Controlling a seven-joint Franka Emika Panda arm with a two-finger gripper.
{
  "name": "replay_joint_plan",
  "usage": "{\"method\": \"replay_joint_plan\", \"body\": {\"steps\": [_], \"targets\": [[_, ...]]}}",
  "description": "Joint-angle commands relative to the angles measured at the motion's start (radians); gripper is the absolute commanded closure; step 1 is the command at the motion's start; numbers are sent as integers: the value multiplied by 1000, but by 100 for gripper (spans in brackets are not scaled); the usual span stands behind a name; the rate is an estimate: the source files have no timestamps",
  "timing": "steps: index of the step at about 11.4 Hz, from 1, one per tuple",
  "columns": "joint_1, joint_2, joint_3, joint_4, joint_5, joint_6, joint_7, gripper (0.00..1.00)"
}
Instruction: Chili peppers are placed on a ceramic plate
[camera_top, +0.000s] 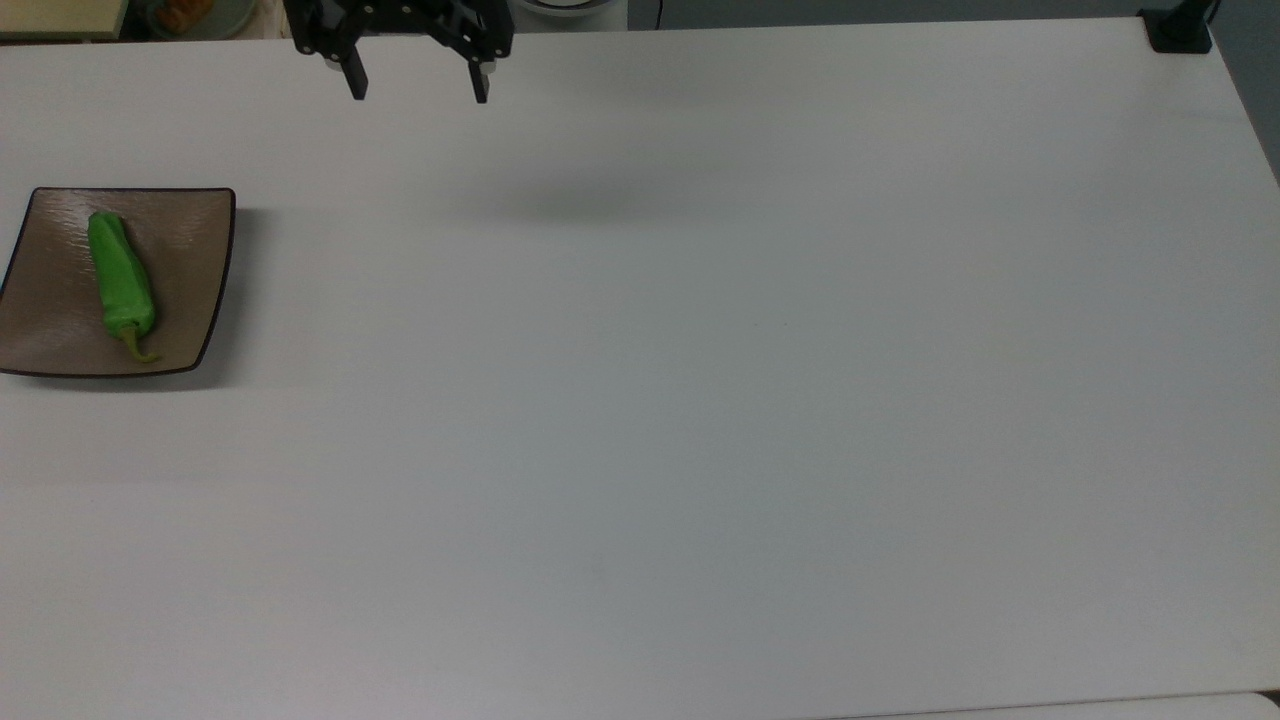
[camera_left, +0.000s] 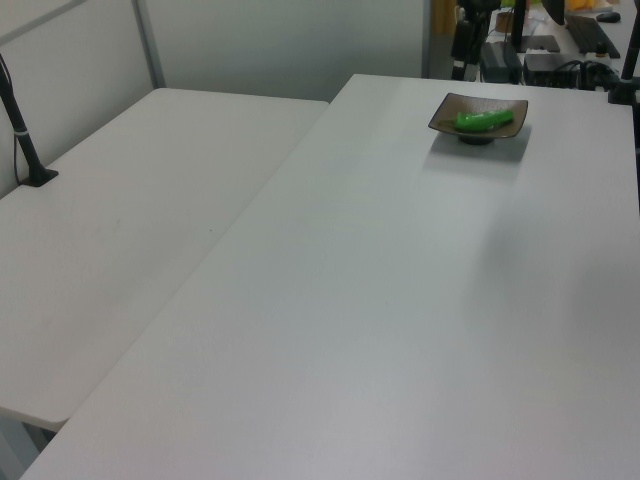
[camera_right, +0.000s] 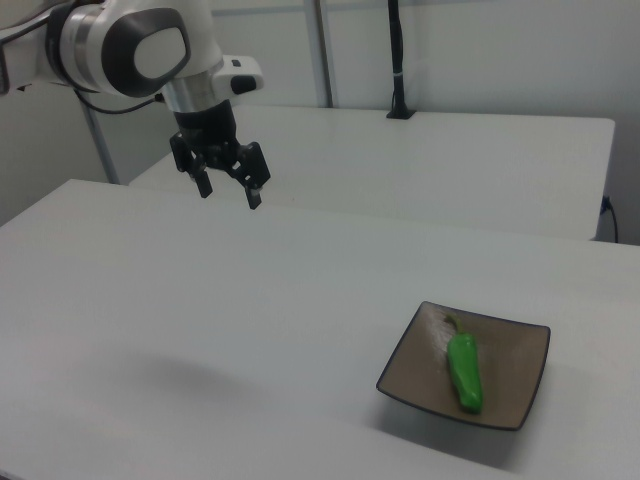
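Observation:
A glossy green chili pepper (camera_top: 121, 283) lies lengthwise on the square brown ceramic plate (camera_top: 190, 280) at the top view's left edge, its stem toward the near rim. The same pepper (camera_right: 463, 371) rests on the plate (camera_right: 510, 355) in the right view's lower right, and pepper (camera_left: 485, 119) and plate (camera_left: 446, 113) appear far back in the left view. My black gripper (camera_top: 417, 88) hangs open and empty high over the table's far edge, well to the top view's right of the plate. In the right view the gripper (camera_right: 229, 191) hovers far to the right view's left of the plate.
The wide white table (camera_top: 700, 400) carries nothing but the plate. A second white table (camera_left: 130, 230) adjoins it on the left view's left. A black clamp post (camera_top: 1180, 30) stands at the top view's far right corner. Dark equipment (camera_left: 540, 50) sits behind the plate in the left view.

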Motion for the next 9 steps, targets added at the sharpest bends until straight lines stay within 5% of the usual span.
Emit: {"method": "replay_joint_plan", "body": {"steps": [1,9], "targets": [[66,-44,-19,-59,-31,0,12,0],[81,-72,-37,-93,-31,3,0,0]]}}
